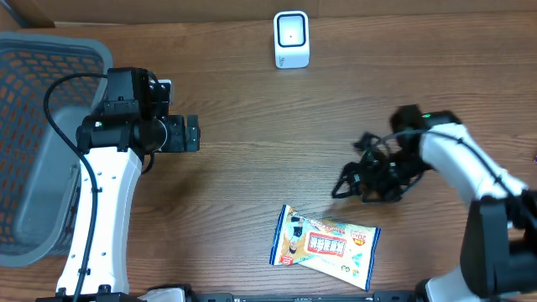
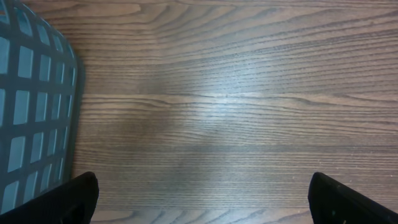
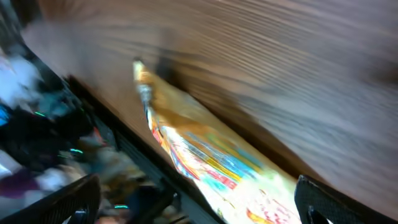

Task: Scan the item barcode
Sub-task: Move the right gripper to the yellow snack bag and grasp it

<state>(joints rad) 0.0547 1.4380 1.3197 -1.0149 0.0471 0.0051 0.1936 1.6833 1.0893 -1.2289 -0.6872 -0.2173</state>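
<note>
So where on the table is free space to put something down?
Bare wood lies in the middle, bordered by the scanner, left tool, right tool and snack packet. Crowded beside the basket, where the left arm stands.

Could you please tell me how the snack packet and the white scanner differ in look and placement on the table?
The snack packet is colourful and printed; the scanner is plain white with a rounded window. The snack packet lies flat and skewed near the front edge, while the scanner sits squarely at the far edge. The snack packet looks larger than the scanner. Both rest on the wooden table, and neither arm touches them.
</note>
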